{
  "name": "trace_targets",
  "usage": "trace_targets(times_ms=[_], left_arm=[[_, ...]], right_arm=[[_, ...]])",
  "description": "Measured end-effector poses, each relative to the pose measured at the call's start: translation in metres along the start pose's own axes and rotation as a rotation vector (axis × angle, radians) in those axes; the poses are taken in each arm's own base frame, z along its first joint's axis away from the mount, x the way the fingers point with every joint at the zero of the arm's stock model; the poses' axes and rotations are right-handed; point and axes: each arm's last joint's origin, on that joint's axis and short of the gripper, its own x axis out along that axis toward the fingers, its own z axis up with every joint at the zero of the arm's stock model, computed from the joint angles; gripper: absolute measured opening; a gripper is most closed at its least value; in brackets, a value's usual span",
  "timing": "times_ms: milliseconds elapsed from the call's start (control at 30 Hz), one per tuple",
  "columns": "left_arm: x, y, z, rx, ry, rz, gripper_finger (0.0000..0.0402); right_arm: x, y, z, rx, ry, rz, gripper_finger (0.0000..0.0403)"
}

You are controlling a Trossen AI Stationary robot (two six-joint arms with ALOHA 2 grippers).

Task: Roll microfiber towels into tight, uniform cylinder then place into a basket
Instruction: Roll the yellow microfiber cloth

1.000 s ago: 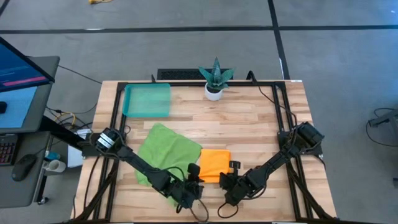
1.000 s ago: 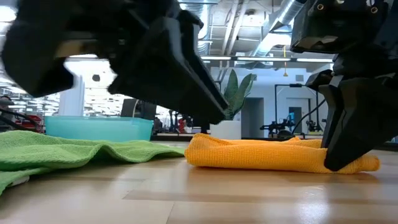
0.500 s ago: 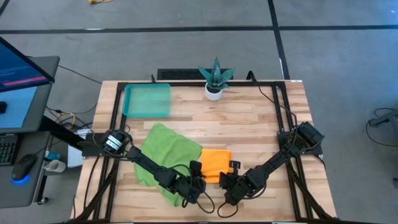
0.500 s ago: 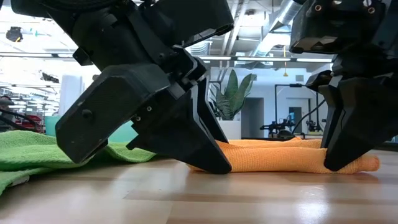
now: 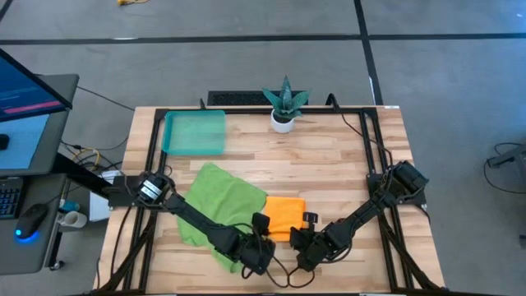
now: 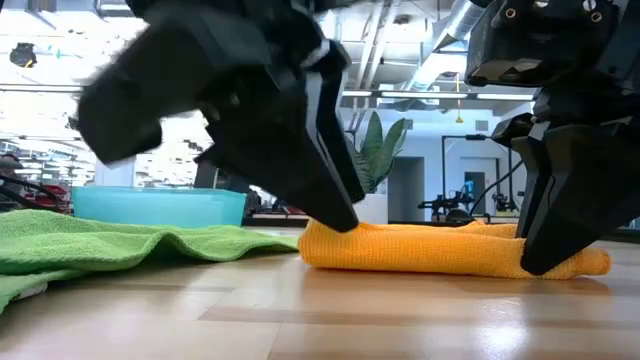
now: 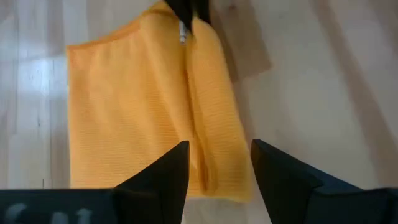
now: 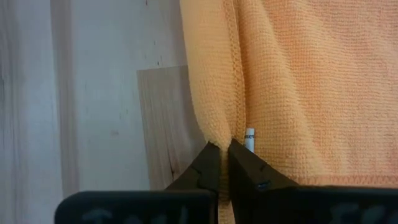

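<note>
Orange towel point(image 8: 280, 74): ribbed matt cloth; table point(image 5: 329, 156): smooth, glossy wood planks.

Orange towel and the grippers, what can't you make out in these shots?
- High view: orange towel near edge covered by left gripper and right gripper.
- Low view: plant partly behind the left gripper.
- Right wrist view: white tag print too small.

Grey floor point(image 5: 246, 66) with dark seam lines; monitor point(image 5: 25, 107) beside table; exposed ceiling ducts point(image 6: 440, 40), bright overhead lighting.
</note>
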Motion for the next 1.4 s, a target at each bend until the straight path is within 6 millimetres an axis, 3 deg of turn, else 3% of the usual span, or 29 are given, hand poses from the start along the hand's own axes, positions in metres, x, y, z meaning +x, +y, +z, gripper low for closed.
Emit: trace_targets(times_ms=[133,267,467,700,833,1033,1400], left_arm=[[-0.007,-0.010,0.005,0.034,-0.050,-0.012,0.0166],[-0.005,-0.014,-0.003,0.052,-0.033,-0.016,0.0166],[0.020,0.000,-0.022,-0.012,-0.009,-0.012,0.0166],[0.032,0.014,-0.030,-0.137,0.009,-0.090,0.0162],[0.033,0.013,-0.032,-0.198,0.029,-0.110,0.0125],[0.032,0.014,-0.026,-0.285,0.044,-0.236,0.0017],[0.021,0.005,-0.013,-0.520,0.150,-0.683,0.0007]], right_arm=[[0.000,0.000,0.000,0.000,0.000,0.000,0.0035],[0.000,0.000,0.000,0.000,0.000,0.001,0.0035],[0.000,0.000,0.000,0.000,0.000,0.002,0.0036],[-0.001,0.000,0.000,0.002,0.010,0.017,0.0036],[-0.009,0.000,0.001,0.031,0.021,0.065,0.0032],[-0.025,-0.001,0.007,0.108,0.079,0.221,0.0015],[-0.024,0.007,0.024,0.217,0.192,0.611,0.0015]])
